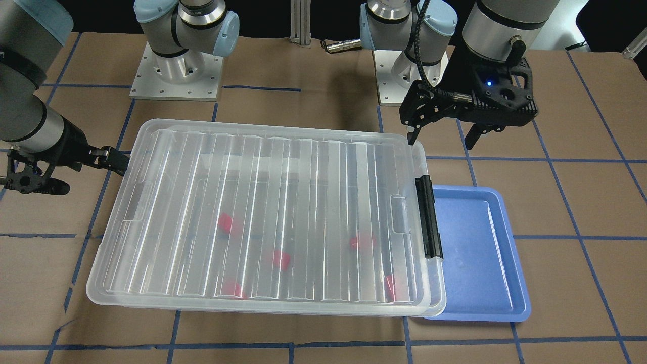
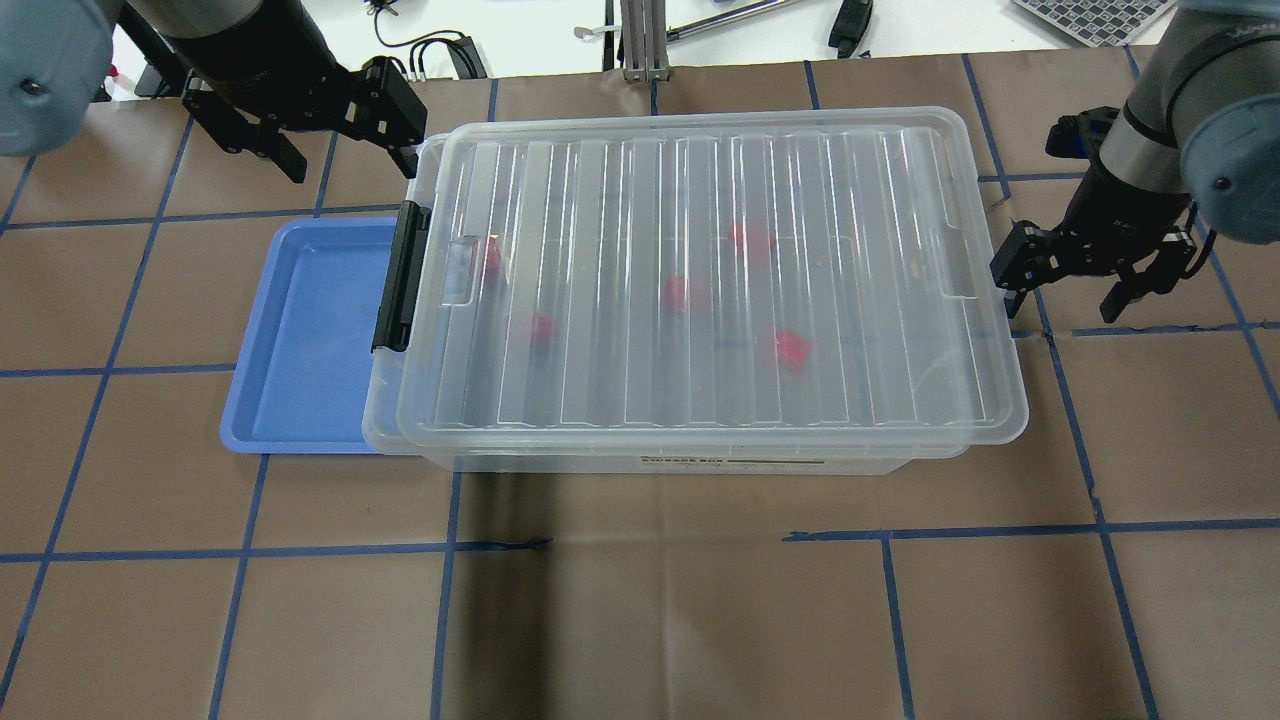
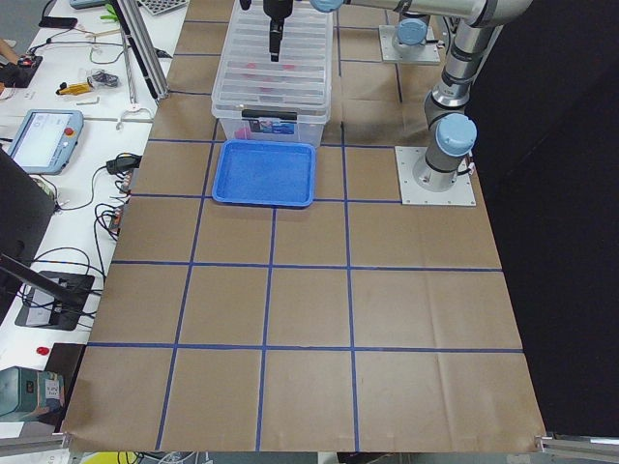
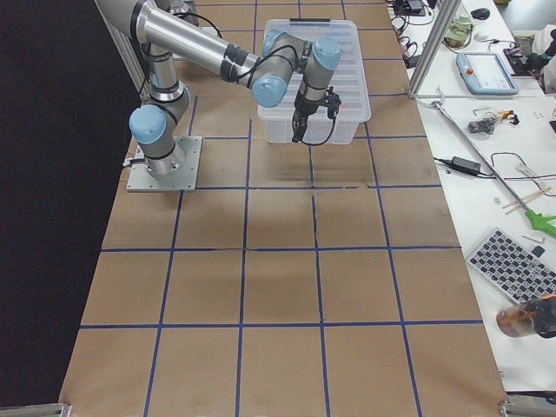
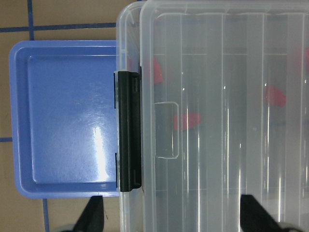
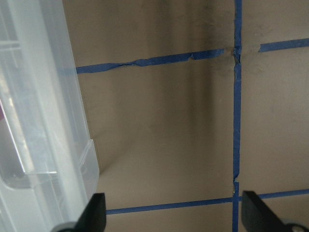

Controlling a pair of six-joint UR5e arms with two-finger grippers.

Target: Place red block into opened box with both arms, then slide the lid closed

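The clear box (image 2: 390,400) stands mid-table with the ribbed lid (image 2: 700,270) lying over nearly all of it, shifted slightly away from the black latch bar (image 2: 398,275). Several red blocks, about five of them (image 2: 790,350), show blurred through the lid (image 1: 263,202) on the box floor. My left gripper (image 2: 352,167) hangs open above the far corner on the latch side; the left wrist view looks down on the latch bar (image 5: 129,130). My right gripper (image 2: 1060,303) is open at the lid's other short edge, one finger close beside it. Neither gripper holds anything.
A blue tray (image 2: 310,340) lies flat against the box's latch end, partly under its rim. Brown paper with a blue tape grid covers the table. Both arm bases (image 1: 177,71) stand at the robot's side. Benches with tools and cables run along the table's far side (image 4: 495,130).
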